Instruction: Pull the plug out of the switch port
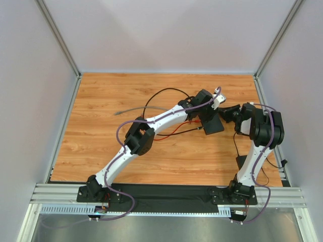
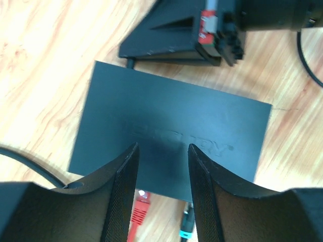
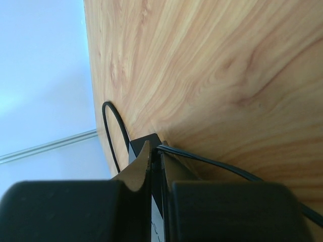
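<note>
The switch [image 1: 214,124] is a flat matte-black box right of the table's centre, and it fills the left wrist view [image 2: 171,113]. My left gripper [image 1: 206,112] is open, its fingers [image 2: 126,171] spread over the switch's left edge [image 2: 162,151]. My right gripper [image 1: 227,114] is at the switch's right edge [image 2: 202,40]. In the right wrist view it [image 3: 157,147] is shut on the plug of a thin black cord [image 3: 227,169], beside a black corner of the switch [image 3: 137,146]. The port is hidden.
A red plug [image 2: 141,204] and a black plug with a teal tip [image 2: 185,224] sit at the switch's left edge. Red [image 1: 171,134], black [image 1: 156,96] and grey [image 1: 130,110] cables lie to the left. A small black brick [image 1: 244,161] lies by the right arm.
</note>
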### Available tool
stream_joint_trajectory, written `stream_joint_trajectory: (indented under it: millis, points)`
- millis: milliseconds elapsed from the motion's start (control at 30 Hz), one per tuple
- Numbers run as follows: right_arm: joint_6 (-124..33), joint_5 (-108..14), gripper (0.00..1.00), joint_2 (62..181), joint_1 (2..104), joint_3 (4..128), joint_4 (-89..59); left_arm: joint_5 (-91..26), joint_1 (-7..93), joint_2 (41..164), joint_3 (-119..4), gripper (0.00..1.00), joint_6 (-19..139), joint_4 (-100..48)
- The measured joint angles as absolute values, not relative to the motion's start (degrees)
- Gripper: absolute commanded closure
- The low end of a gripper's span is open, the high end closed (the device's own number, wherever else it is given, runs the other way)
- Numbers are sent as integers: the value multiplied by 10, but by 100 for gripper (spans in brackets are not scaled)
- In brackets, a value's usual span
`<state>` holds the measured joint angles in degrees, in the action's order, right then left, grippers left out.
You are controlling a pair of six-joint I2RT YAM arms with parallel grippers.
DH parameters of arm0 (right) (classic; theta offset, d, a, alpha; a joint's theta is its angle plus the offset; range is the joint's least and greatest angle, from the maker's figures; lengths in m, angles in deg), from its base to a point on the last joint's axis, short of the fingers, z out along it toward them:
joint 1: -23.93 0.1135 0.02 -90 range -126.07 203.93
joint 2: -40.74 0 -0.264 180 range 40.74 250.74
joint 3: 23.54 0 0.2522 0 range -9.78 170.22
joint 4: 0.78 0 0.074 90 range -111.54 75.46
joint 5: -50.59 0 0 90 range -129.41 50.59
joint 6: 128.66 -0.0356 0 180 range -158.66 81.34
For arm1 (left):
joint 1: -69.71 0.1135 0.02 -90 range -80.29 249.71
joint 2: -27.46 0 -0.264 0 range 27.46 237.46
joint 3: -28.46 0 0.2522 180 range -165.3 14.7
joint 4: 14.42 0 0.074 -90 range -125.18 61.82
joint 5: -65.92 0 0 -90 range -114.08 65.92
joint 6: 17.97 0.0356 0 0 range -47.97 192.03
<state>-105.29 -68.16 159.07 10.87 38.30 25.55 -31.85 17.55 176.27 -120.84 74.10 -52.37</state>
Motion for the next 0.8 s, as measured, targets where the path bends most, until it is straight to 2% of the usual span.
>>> stream_joint_trajectory:
  millis: [400,800]
  points:
    - [-1055,-687,100,1562,121,348,251,-310,177,1777,-1234,50,742,-585]
    - [-1071,-683,100,1561,122,341,251,-321,180,1821,-1320,58,695,-631]
